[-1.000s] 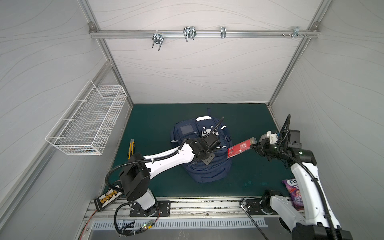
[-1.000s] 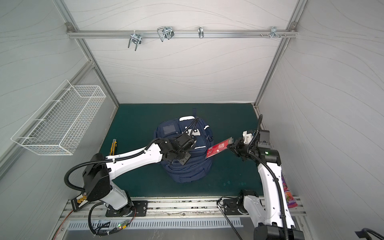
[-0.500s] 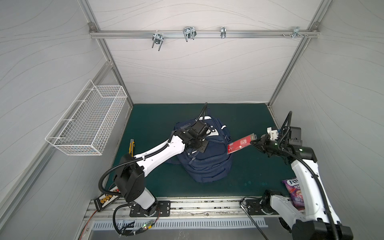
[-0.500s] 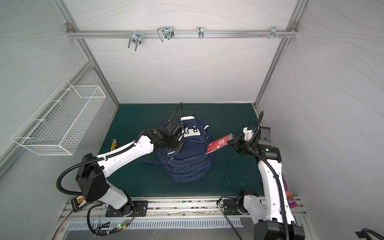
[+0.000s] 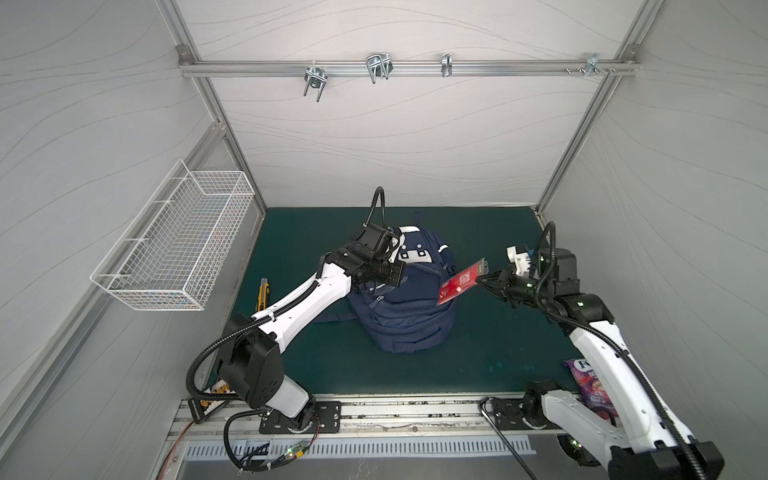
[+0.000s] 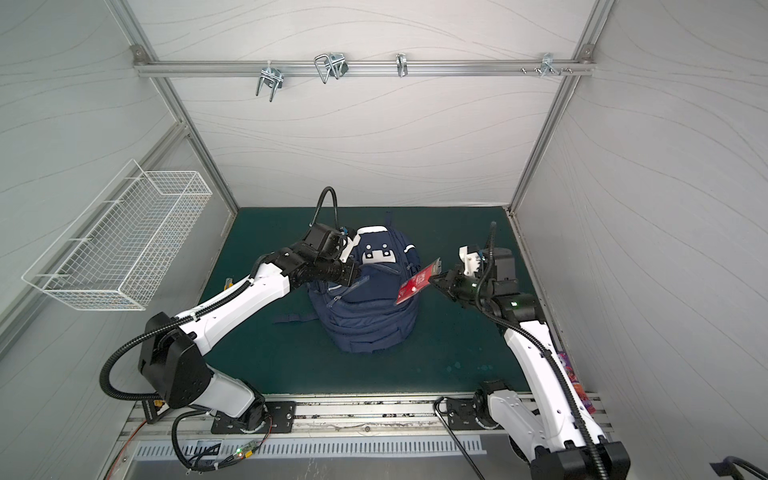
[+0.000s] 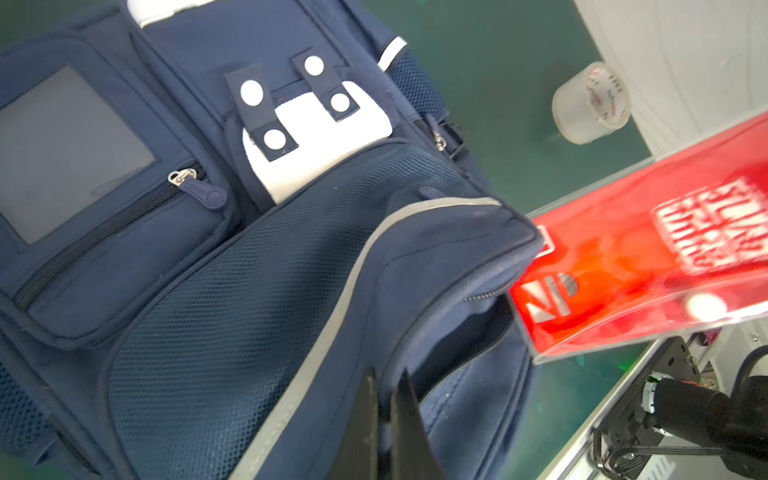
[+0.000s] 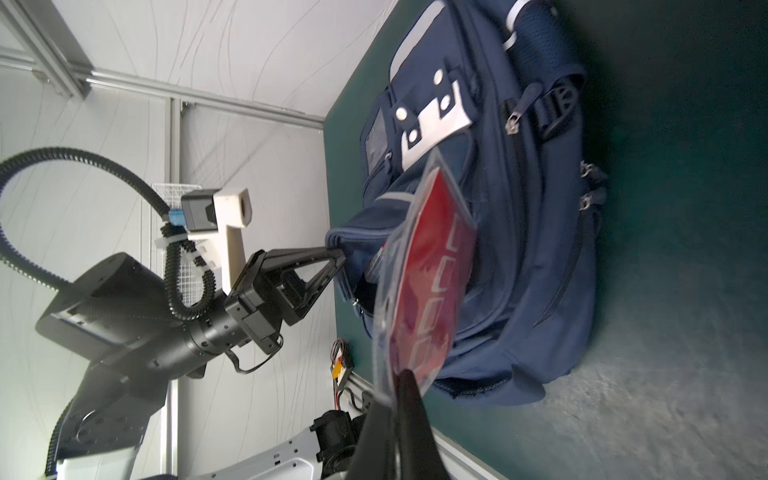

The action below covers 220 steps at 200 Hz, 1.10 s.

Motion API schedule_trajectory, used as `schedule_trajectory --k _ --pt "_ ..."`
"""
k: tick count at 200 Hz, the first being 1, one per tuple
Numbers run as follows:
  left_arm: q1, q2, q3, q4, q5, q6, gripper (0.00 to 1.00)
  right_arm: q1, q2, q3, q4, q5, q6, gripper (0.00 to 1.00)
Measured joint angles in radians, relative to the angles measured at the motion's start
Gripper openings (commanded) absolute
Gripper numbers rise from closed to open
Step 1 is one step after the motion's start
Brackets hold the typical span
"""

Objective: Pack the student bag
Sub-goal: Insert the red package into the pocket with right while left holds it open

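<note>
The student bag [image 5: 401, 316] [image 6: 368, 316], a navy backpack with a white patch, stands mid-mat. My left gripper [image 7: 388, 378] [image 5: 400, 275] is shut on the grey-trimmed edge of its unzipped flap [image 7: 436, 232], holding the pocket mouth open. My right gripper [image 8: 399, 376] [image 5: 482, 279] [image 6: 434, 277] is shut on the end of a red pouch in a clear sleeve [image 5: 461, 283] [image 6: 417, 282] [image 7: 648, 257] [image 8: 428, 282]. The pouch hangs in the air, slanted, its free end just at the bag's [image 8: 532, 249] open mouth beside the left gripper [image 8: 338, 254].
A white wire basket [image 5: 178, 241] hangs on the left wall. A yellow utility knife [image 5: 262, 293] lies at the mat's left edge. A purple snack packet [image 5: 590, 384] lies near the right arm's base. A clear tape roll [image 7: 592, 104] stands to the right of the bag. Hooks [image 5: 378, 68] hang overhead.
My left gripper has drawn back and to the left with the flap edge, pulling the pocket open. The right gripper has carried the red pouch a little closer to the bag.
</note>
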Motion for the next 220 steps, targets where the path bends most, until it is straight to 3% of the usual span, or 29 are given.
schedule_trajectory --k 93,171,220 --pt "0.001 -0.021 -0.003 0.046 0.024 -0.042 0.00 0.088 -0.179 -0.044 -0.008 0.076 0.129 0.00" --pt "-0.003 -0.050 -0.048 0.079 0.045 -0.063 0.00 0.194 0.068 -0.084 0.132 0.143 0.222 0.00" --pt "-0.004 -0.065 -0.073 0.098 0.062 -0.071 0.00 0.198 0.096 -0.064 0.180 0.257 0.265 0.00"
